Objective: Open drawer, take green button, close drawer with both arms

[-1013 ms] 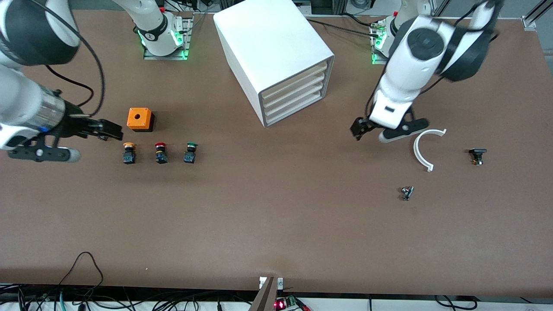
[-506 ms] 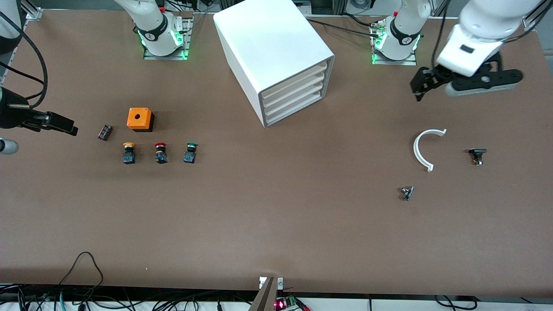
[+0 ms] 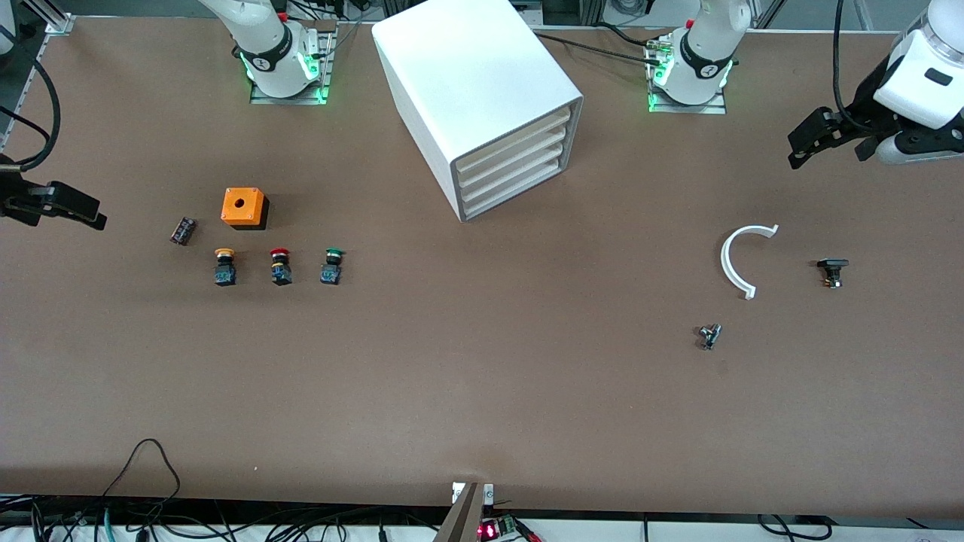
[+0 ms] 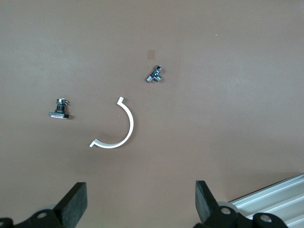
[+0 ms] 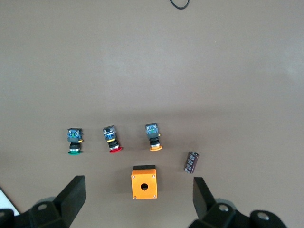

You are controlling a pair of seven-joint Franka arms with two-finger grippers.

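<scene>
- Left gripper (image 4: pixel 137 209): up in the air over bare table at the left arm's end, fingers (image 4: pixel 73 202) spread wide, nothing between them.
- Below it on the table: white curved piece (image 4: pixel 118 130). Just beside that, a small black part (image 4: pixel 59 109); a small metal fitting (image 4: pixel 154 75) lies a little farther off.
- Right gripper (image 5: pixel 137 204): up over the table edge at the right arm's end, fingers (image 5: pixel 71 194) wide apart, holding nothing.
- Under it: orange box (image 5: pixel 144 182) with a round hole in its top; dark cylinder (image 5: pixel 191 162) just beside it.
- Next row out: yellow-capped button (image 5: pixel 153 137), red-capped button (image 5: pixel 110 139), then the button (image 5: pixel 73 141) with the green cap, lying on the table farthest from this gripper, toward the cabinet's end of the row.
- Cabinet (image 3: pixel 474 98): mid-table between the two arm bases, well apart from both grippers. Four stacked drawers, all pushed in.
- The drawer (image 3: pixel 512 197), lowest in the stack, sits closed; contents cannot be seen.
</scene>
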